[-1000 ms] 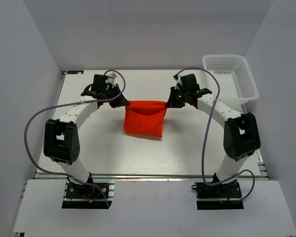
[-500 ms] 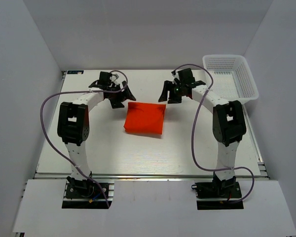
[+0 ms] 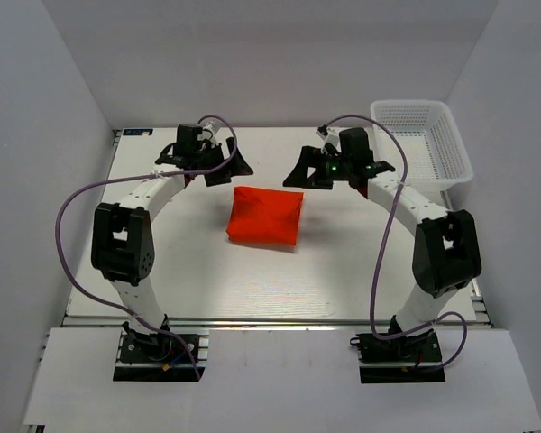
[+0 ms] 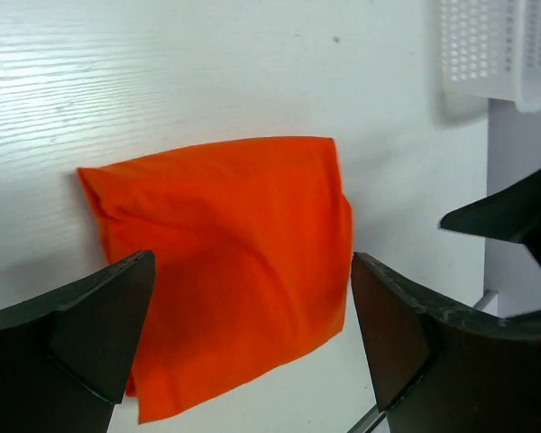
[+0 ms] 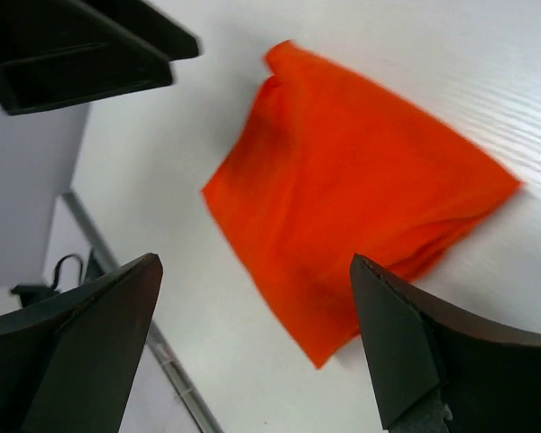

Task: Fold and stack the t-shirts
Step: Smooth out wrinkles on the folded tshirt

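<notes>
The orange-red t-shirt (image 3: 265, 216) lies folded into a rough square on the white table, free of both grippers. My left gripper (image 3: 227, 170) hovers open just beyond its far left corner. My right gripper (image 3: 308, 173) hovers open beyond its far right corner. In the left wrist view the t-shirt (image 4: 225, 262) lies flat below the wide-apart fingers of the left gripper (image 4: 251, 271), nothing between them. The right wrist view shows the t-shirt (image 5: 352, 207) under the right gripper (image 5: 252, 271), whose fingers are also spread and empty.
A white mesh basket (image 3: 453, 137) stands at the far right corner of the table, also seen as the basket (image 4: 496, 50) from the left wrist. Cables loop from both arms. White walls close in the back and sides.
Both grippers went from shut on the t-shirt's far corners to open. The shirt dropped flat onto the table. Both grippers drew back slightly toward the far side.
</notes>
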Tool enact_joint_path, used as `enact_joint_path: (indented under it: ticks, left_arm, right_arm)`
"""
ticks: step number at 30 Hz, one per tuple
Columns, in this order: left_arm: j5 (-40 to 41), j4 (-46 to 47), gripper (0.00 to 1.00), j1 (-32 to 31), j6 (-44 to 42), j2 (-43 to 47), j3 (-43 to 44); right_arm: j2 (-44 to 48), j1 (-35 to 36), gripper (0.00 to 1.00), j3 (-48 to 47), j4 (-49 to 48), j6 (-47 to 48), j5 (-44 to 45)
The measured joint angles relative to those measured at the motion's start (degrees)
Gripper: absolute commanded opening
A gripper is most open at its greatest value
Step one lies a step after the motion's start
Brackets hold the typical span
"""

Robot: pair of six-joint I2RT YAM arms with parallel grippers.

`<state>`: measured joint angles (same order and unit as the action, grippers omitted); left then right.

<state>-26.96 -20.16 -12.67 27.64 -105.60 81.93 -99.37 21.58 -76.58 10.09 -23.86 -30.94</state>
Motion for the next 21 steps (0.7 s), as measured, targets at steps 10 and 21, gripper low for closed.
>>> enact_joint_path:
  ticks: [10, 21]
  left_arm:
    - [-4.98, 10.80, 1.00, -4.39, 0.57, -5.09, -2.84]
    - [-10.73, 17.40, 1.00, -3.23, 1.95, -13.05, -7.61]
  right_arm:
    - [-5.73, 3.87, 0.90, 6.12, -13.03, -5.68, -12.00]
    - [-13.09, 1.79, 0.90, 17.51, -22.40, -9.01, -17.42]
